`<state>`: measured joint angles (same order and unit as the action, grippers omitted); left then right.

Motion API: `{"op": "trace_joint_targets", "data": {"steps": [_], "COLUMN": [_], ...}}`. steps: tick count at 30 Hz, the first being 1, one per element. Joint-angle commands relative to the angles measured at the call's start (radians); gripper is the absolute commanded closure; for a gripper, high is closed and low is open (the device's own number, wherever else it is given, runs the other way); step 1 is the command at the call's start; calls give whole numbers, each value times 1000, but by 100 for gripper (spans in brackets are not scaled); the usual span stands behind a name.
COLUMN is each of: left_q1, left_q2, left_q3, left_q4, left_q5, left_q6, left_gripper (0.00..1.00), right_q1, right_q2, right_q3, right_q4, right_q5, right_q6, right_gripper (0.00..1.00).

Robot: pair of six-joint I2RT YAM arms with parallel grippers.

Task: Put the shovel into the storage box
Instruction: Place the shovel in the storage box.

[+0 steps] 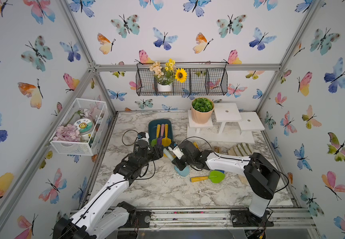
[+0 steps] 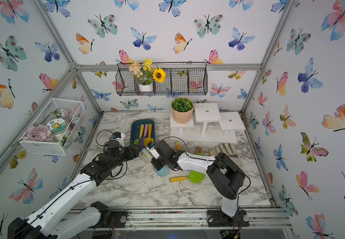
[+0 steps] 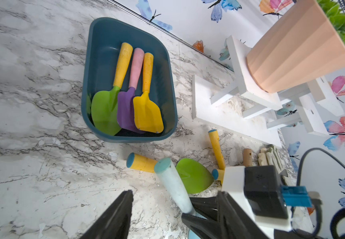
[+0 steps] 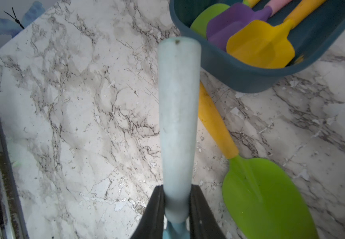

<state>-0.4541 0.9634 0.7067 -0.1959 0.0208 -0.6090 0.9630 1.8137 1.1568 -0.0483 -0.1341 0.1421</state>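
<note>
A pale blue shovel (image 1: 168,154) (image 2: 162,170) sits in my right gripper (image 4: 176,207) (image 1: 177,163), which is shut on the base of its handle (image 4: 177,124). The handle tilts toward the dark teal storage box (image 1: 151,126) (image 2: 133,128) (image 3: 97,41) (image 4: 240,76), and the blade hangs low over the marble. My left gripper (image 3: 173,207) (image 1: 160,149) is open near the handle's free end (image 3: 173,186), its fingers apart from it. Three shovels lie in the box: green, purple and yellow (image 3: 146,111).
A green shovel with a yellow handle (image 1: 215,177) (image 4: 267,196) lies on the table by the right arm. More yellow-handled tools (image 3: 216,147) and gloves (image 1: 240,150) lie behind it. A white stepped stand (image 1: 227,112) with a potted plant (image 1: 202,110) stands at the back right.
</note>
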Motion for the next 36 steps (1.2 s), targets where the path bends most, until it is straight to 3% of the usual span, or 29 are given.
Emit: {"op": "trace_joint_targets", "data": {"steps": [1,20,36], "left_q1": [3,-23,-56], "left_q2": [8,111,220], "left_q3": [-12,-13,59], "left_q4": [56,322,377], "left_q5": [61,134,154], "left_q6": [-17,-105,-97], "left_gripper": [30,34,74], "right_q1": [6,5,5], "right_q2": [-54,-155,-169], "right_q3": [31,9,-2], "right_q4": [71,149,164], "right_q5": [43,81,93], "right_q6": [38,100,104], "right_gripper": [86,86,84]}}
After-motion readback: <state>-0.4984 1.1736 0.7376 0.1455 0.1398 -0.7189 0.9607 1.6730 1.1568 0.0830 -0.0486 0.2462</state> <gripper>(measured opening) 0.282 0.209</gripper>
